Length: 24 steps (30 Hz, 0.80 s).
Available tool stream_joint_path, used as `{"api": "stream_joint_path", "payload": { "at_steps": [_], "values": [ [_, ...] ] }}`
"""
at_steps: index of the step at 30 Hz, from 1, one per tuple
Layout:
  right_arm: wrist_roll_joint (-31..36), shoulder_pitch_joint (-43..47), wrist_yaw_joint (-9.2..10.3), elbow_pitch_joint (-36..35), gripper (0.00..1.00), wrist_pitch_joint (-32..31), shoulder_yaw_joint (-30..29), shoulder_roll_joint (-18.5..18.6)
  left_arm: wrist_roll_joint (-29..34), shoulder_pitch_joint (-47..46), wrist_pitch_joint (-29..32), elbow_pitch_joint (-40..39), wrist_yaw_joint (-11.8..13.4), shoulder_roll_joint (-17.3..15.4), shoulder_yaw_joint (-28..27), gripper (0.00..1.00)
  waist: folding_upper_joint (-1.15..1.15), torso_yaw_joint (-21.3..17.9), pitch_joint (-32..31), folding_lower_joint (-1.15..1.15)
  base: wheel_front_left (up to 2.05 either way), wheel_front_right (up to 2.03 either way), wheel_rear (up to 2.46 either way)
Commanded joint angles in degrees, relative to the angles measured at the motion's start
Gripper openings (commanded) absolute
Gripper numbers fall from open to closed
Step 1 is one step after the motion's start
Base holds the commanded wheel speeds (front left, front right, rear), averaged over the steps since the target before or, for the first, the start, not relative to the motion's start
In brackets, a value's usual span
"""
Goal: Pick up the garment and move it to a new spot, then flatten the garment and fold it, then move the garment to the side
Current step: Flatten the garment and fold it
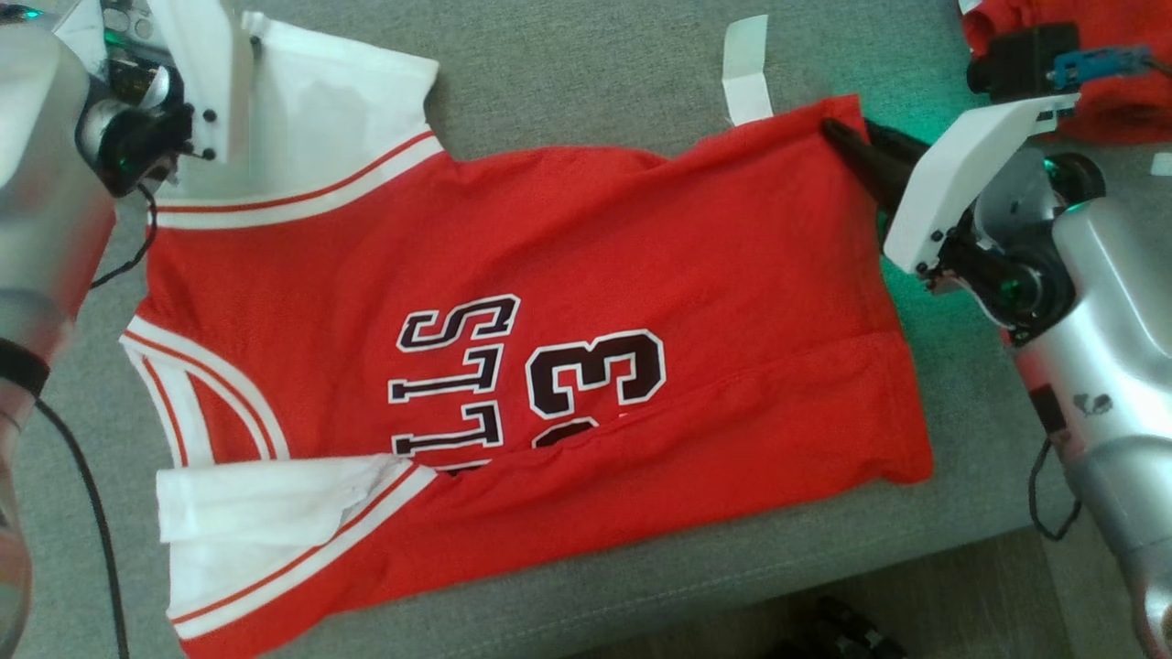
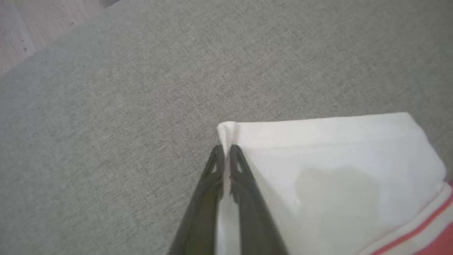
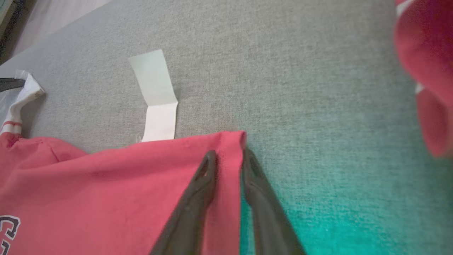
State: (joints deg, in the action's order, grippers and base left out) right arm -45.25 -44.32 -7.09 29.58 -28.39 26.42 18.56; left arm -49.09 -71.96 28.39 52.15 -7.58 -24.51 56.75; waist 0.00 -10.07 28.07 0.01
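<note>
The garment [image 1: 549, 302] is a red jersey with white sleeves and black lettering, lying spread on the grey cushion [image 1: 586, 82]. My left gripper [image 2: 225, 150] is shut on the corner of a white sleeve [image 2: 318, 148], with a thin line of cloth pinched between its fingertips. My right gripper [image 3: 228, 157] sits at the jersey's far red hem corner [image 3: 231, 140]. Its fingers stand a little apart, with a strip of red cloth showing between them, not pinched thin. That gripper [image 1: 847, 137] lies on the jersey's upper right corner.
A white label sticks out from the jersey's far side edge. More red cloth [image 1: 1099, 82] sits at the far right. The cushion's front edge [image 1: 732, 586] runs close below the jersey, with floor beyond.
</note>
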Motion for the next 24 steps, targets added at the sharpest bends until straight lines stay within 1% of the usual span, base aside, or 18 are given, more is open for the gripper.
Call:
{"api": "stream_joint_path", "payload": {
  "at_steps": [1,3,8,14,19,24],
  "values": [
    [-0.5,0.0,-0.40,-0.8,0.00,1.2,1.7,0.2,0.0,-3.6,-1.6,-0.2,0.1,-2.8,-1.5,0.00,0.00,0.0,0.1,-0.01,0.00,0.00,0.00],
    [-0.5,-0.3,-0.40,-0.7,0.00,2.3,1.8,0.3,-0.1,-3.9,-2.5,0.2,0.1,-2.9,-1.7,0.00,0.00,0.1,0.1,-0.01,0.00,0.00,0.00],
    [-0.5,-1.5,-0.40,0.4,0.00,9.2,2.1,0.6,0.9,-5.4,-5.9,2.8,0.1,-3.3,-1.4,0.00,0.00,0.4,-0.5,-0.01,0.00,0.00,0.00],
    [0.9,-2.6,-0.40,4.8,0.00,16.2,1.1,0.2,0.4,-5.1,-7.8,4.2,0.1,-3.3,-0.5,0.00,0.00,1.3,-2.1,-0.01,0.00,0.00,0.00],
    [1.0,-2.6,-0.40,7.2,0.00,18.4,1.9,-0.6,-0.7,-4.2,-8.8,3.9,0.1,-3.0,0.5,0.00,0.00,2.3,-3.9,-0.01,0.00,0.00,0.00],
    [0.7,-1.3,-0.40,9.0,0.00,19.7,2.9,0.2,-2.0,-2.6,-9.2,2.5,0.1,-4.2,2.2,0.00,0.00,3.3,-6.6,-0.01,0.00,0.00,0.00]
  ]
}}
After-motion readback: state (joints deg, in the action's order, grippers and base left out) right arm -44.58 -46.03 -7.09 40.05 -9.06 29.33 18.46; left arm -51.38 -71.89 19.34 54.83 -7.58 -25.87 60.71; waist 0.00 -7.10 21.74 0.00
